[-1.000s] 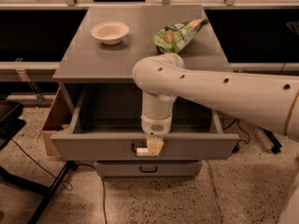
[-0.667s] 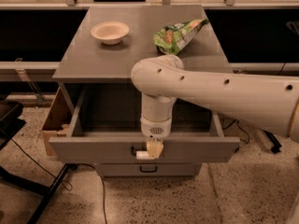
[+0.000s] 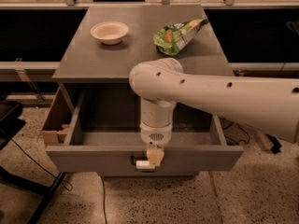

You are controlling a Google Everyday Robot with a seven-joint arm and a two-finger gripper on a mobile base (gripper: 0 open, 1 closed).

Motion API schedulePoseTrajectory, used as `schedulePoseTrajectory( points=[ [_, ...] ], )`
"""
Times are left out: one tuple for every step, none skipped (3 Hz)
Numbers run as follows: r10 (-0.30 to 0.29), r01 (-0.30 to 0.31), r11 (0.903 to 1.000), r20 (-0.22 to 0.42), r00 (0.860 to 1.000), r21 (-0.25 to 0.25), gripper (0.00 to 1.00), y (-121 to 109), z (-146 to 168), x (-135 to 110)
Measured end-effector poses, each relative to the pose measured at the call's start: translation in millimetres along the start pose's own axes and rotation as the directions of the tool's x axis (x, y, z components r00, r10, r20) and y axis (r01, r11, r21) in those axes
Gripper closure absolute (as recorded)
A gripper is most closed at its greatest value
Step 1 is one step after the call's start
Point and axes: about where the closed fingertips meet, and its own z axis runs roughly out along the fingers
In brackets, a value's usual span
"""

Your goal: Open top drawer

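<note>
Camera view, looking down from the front onto a grey cabinet.

Up on the worktop: a shallow pale bowl towards the back left, upright. Well apart from it on the right, a crumpled green snack bag, lying on its side with its narrow end pointing to the back right corner.

Below the worktop's front edge, the top drawer, standing far out of the cabinet towards the camera, its grey floor and side walls open to view. At the middle of the drawer front, about halfway up, a black loop handle with a small white tag on it.

Reaching in from the right, a thick white arm dotted with small dark holes. Bent at a rounded elbow above the drawer opening, then straight down through a short white wrist to the gripper.

Gripper right at the drawer front, over the right part of the handle. Tan fingers drawn together into one block with no gap to be made out, clamped on the handle, just beside the white tag.

Left of the drawer, a tan wooden panel slanting along its side wall.

Beneath everything, a speckled floor. At the lower left, black stand legs and a thin dark cable trailing across the floor.
</note>
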Motion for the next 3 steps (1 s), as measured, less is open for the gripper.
schedulePoseTrajectory(
  points=[
    [0.007,-0.007,0.9998,-0.01,1.0,-0.019,1.0,9.4,2.3,0.6],
    [0.012,-0.013,0.9993,-0.019,1.0,-0.036,1.0,18.3,3.7,1.0],
    [0.014,-0.015,0.9991,-0.022,1.0,-0.041,1.0,20.5,5.0,1.1]
  ],
)
